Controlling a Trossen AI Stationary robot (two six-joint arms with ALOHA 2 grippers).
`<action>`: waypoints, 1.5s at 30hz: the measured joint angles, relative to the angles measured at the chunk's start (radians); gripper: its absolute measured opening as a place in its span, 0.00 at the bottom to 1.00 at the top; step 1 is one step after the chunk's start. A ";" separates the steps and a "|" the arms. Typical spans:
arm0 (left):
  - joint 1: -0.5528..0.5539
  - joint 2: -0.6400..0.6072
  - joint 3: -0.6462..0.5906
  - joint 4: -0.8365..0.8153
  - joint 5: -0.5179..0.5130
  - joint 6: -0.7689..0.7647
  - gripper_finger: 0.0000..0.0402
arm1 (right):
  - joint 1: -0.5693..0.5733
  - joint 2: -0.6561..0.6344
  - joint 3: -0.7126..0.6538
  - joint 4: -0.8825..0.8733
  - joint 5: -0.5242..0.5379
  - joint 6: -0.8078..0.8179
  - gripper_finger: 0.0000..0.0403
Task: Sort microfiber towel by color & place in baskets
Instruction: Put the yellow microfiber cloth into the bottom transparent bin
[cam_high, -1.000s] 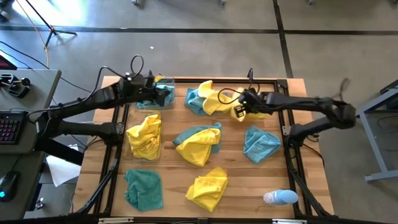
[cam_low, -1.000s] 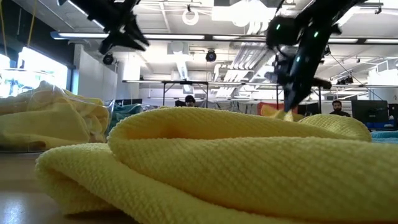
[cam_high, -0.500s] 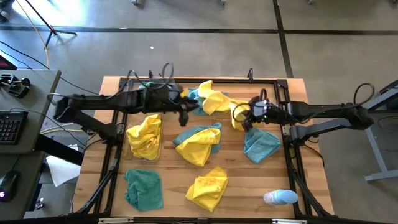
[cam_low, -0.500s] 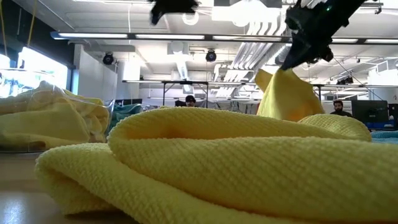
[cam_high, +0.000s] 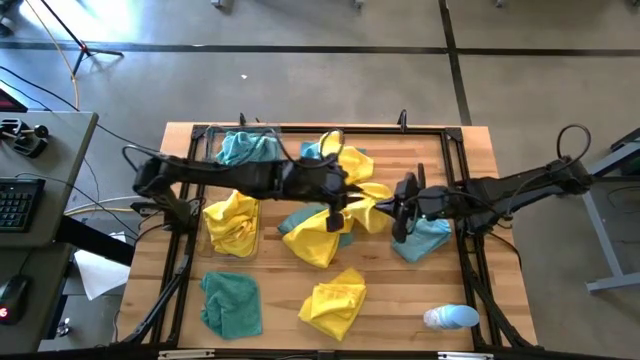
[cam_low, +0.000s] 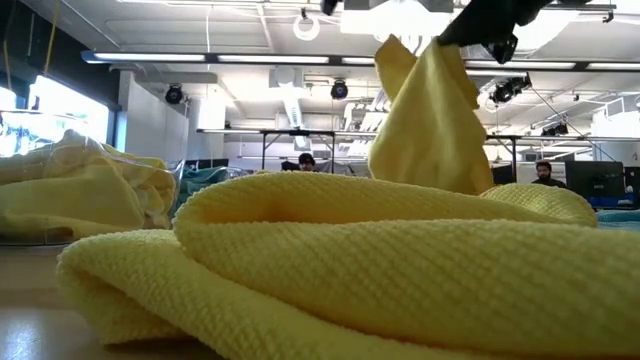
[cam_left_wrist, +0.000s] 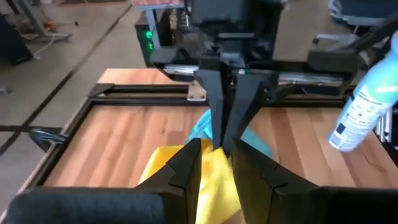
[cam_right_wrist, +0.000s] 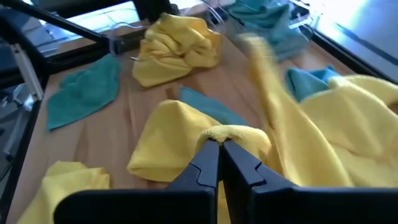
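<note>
The right gripper (cam_high: 399, 208) is clamped tight on a yellow towel (cam_high: 368, 201) lifted over mid-bench. Facing it, the left gripper (cam_high: 340, 197) is at the same towel's other side, fingers barely parted.

The yellow towels (cam_low: 380, 270) are matt, nubbly woven cloth, the counter (cam_high: 390, 300) smooth, faintly sheened planked wood, its frame rails (cam_high: 470, 270) matt black, probably metal, and the gripper fingers (cam_right_wrist: 208, 163) smooth dark plastic.

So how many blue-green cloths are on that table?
5 teal towels: one in the back-left basket, one back-centre, one mid-table, half-covered, one right, one front-left. More may be hidden.
</note>
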 joint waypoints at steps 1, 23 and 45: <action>-0.003 0.020 0.014 0.002 0.000 -0.006 0.19 | 0.006 0.000 0.000 0.007 0.000 -0.013 0.00; -0.014 0.137 0.024 0.062 0.076 -0.151 0.45 | 0.014 0.000 0.000 -0.004 -0.003 -0.052 0.00; -0.045 0.192 0.024 -0.043 0.064 -0.379 0.40 | 0.014 0.000 0.001 0.223 -0.049 -0.178 0.00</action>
